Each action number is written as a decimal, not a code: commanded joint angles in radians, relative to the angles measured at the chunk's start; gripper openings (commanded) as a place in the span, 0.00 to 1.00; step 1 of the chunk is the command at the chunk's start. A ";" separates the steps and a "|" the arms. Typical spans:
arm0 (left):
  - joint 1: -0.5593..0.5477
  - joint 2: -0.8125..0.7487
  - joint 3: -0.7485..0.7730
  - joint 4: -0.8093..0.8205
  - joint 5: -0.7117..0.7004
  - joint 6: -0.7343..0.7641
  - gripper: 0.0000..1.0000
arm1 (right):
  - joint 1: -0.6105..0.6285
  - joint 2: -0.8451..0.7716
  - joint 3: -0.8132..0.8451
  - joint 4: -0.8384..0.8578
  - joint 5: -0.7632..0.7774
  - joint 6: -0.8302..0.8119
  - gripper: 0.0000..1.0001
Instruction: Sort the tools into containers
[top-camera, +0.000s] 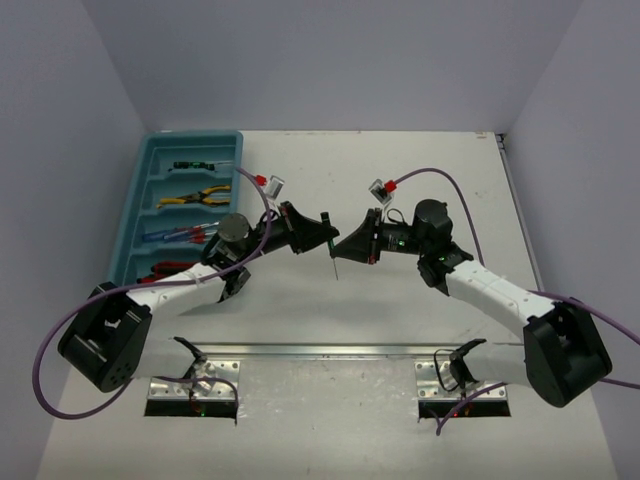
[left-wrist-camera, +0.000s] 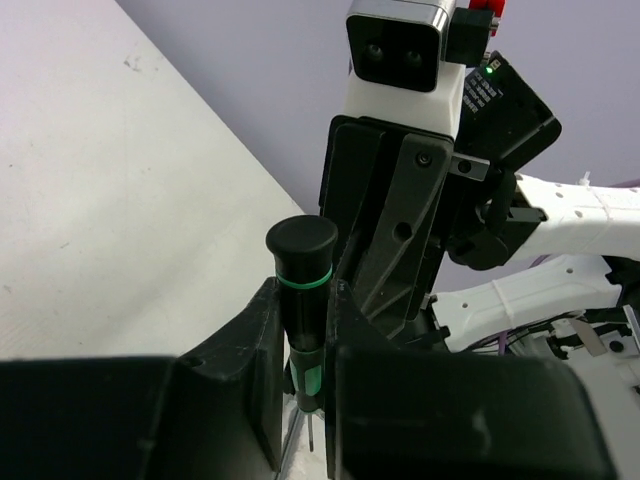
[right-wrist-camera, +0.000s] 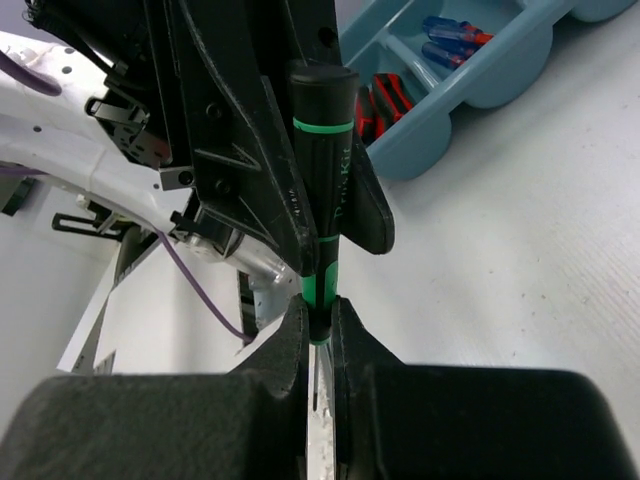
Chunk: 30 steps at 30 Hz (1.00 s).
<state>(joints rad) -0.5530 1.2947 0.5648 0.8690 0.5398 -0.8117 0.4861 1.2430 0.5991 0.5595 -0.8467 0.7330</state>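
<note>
A thin green-and-black screwdriver (top-camera: 337, 262) stands upright above the table's middle, between both grippers. My left gripper (top-camera: 326, 232) is shut on its black handle (left-wrist-camera: 302, 300), one finger on each side. My right gripper (top-camera: 350, 245) is shut on the green neck below the handle (right-wrist-camera: 320, 300), and the thin shaft hangs down between its fingers. The teal tray (top-camera: 140, 190) lies at the far left. Its four compartments hold a green-and-black screwdriver (top-camera: 195, 165), yellow pliers (top-camera: 200, 197), blue screwdrivers (top-camera: 172, 236) and red-handled tools (top-camera: 168, 268).
The tray's near end (right-wrist-camera: 480, 85) shows in the right wrist view with blue screwdrivers (right-wrist-camera: 450, 30) and red handles (right-wrist-camera: 380, 105). Purple cables (top-camera: 450, 185) arc over both arms. A metal rail (top-camera: 330, 352) runs along the near edge.
</note>
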 joint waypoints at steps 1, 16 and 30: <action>-0.013 0.013 0.055 0.026 -0.021 0.024 0.00 | 0.003 -0.015 0.000 0.054 -0.014 -0.005 0.21; 0.438 0.173 0.508 -0.870 -0.931 -0.133 0.00 | -0.036 -0.299 0.012 -0.718 0.797 -0.017 0.99; 0.714 0.827 1.317 -1.174 -1.050 -0.039 0.02 | -0.035 -0.389 -0.041 -0.789 0.719 -0.061 0.99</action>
<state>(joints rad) 0.1194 2.0381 1.7489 -0.1841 -0.5053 -0.8881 0.4477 0.8590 0.5655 -0.2543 -0.1043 0.6926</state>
